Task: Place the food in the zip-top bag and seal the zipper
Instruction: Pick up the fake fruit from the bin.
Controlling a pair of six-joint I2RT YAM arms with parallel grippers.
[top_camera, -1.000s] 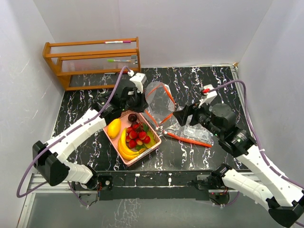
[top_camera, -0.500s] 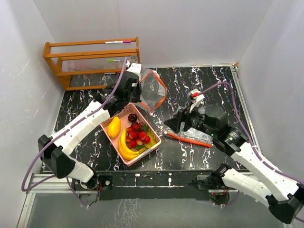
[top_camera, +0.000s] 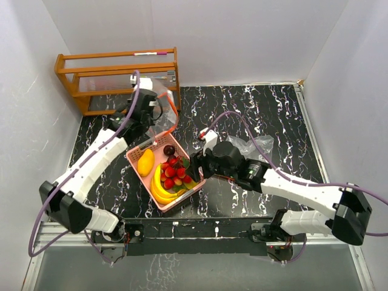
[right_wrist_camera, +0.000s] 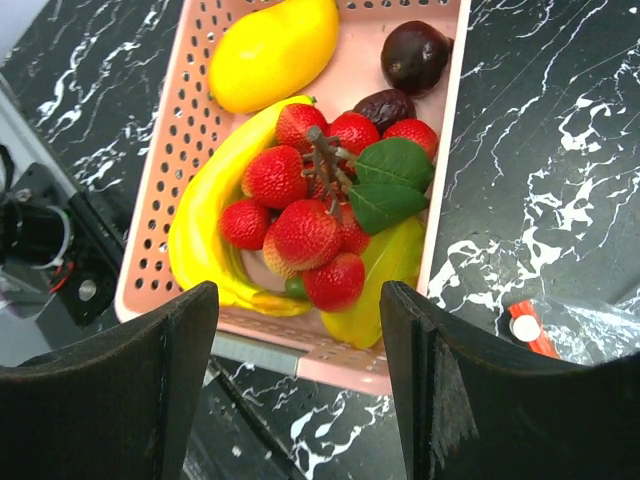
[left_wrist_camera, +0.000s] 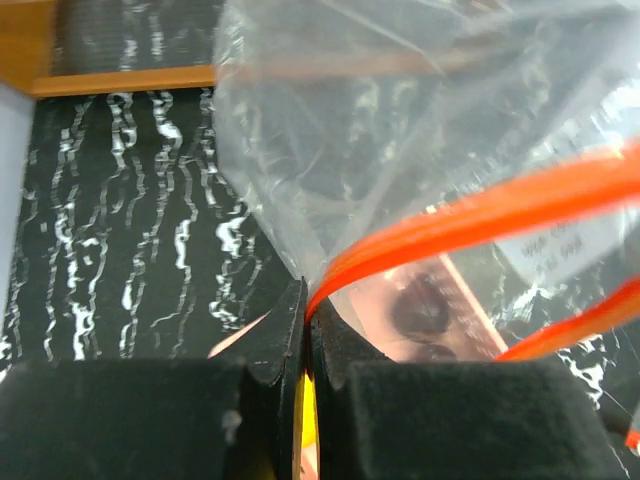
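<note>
My left gripper [top_camera: 155,115] is shut on the orange zipper strip [left_wrist_camera: 480,215] of the clear zip-top bag [top_camera: 166,102] and holds it in the air behind the pink basket [top_camera: 185,195], close to the wooden rack. In the left wrist view the jaws [left_wrist_camera: 305,300] pinch the strip and the bag [left_wrist_camera: 400,130] hangs open. The basket holds a mango [right_wrist_camera: 272,50], a banana bunch [right_wrist_camera: 200,230], strawberries [right_wrist_camera: 300,215], green leaves [right_wrist_camera: 385,185] and a dark plum [right_wrist_camera: 415,55]. My right gripper [top_camera: 196,167] is open and empty, just above the basket's near-right rim [right_wrist_camera: 330,365].
A wooden rack [top_camera: 118,79] stands at the back left by the wall. A second clear bag [top_camera: 248,144] lies on the black marble table under my right arm; its red part [right_wrist_camera: 530,325] shows in the right wrist view. White walls enclose the table.
My left gripper has carried the bag left and back toward the rack. My right gripper has swung left from the bag on the table to the basket's right edge.
</note>
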